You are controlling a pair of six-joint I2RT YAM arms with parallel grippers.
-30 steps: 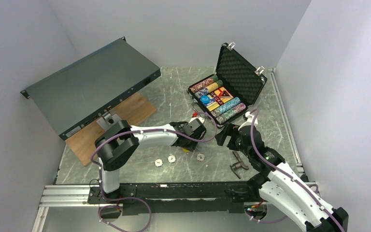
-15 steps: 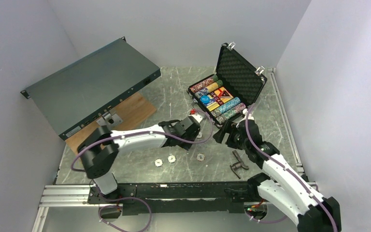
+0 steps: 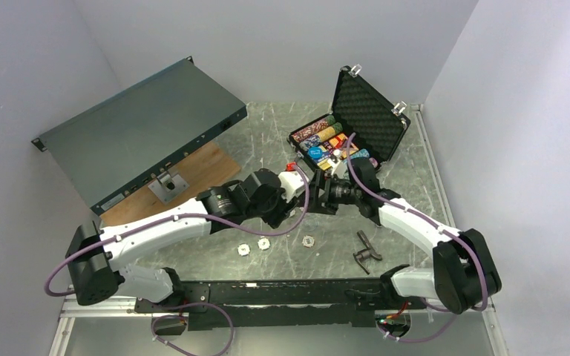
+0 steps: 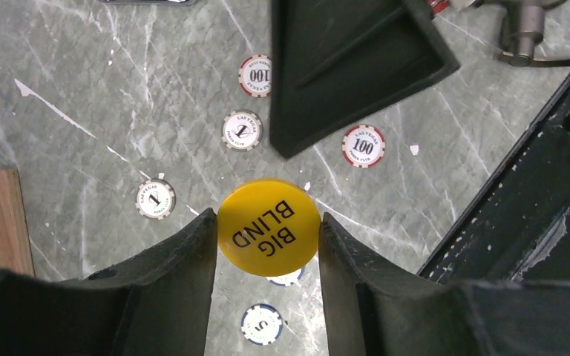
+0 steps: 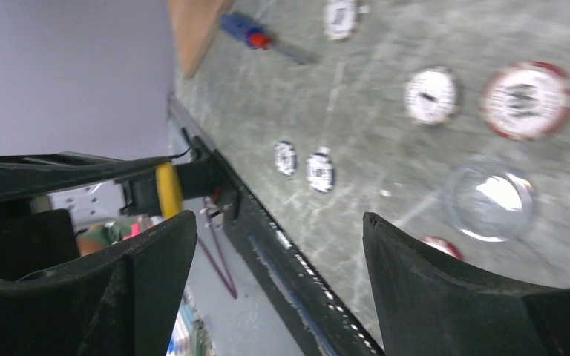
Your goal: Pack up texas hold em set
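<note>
A yellow disc (image 4: 269,227) marked BIG BLIND sits between the fingers of my left gripper (image 4: 267,224), which is shut on it and held above the table. Its edge also shows as the yellow disc (image 5: 168,189) in the right wrist view. My right gripper (image 5: 278,222) is open and empty, facing the left gripper (image 3: 302,196) closely. One right finger (image 4: 341,67) looms just beyond the disc. The black case (image 3: 371,111) stands open at the back right, with rows of coloured chips (image 3: 326,141) inside. Loose chips (image 4: 241,130) lie on the marble below.
A grey metal chassis (image 3: 141,130) leans over a wooden board (image 3: 193,178) at the back left. A dark wrench (image 3: 366,248) lies near the front right. A red-blue screwdriver (image 5: 252,33) lies by the board. A black rail (image 4: 542,193) runs along the near edge.
My left arm has lifted the yellow disc and turned it towards my right gripper. My right arm has swung left to face it, its jaws slightly narrower.
</note>
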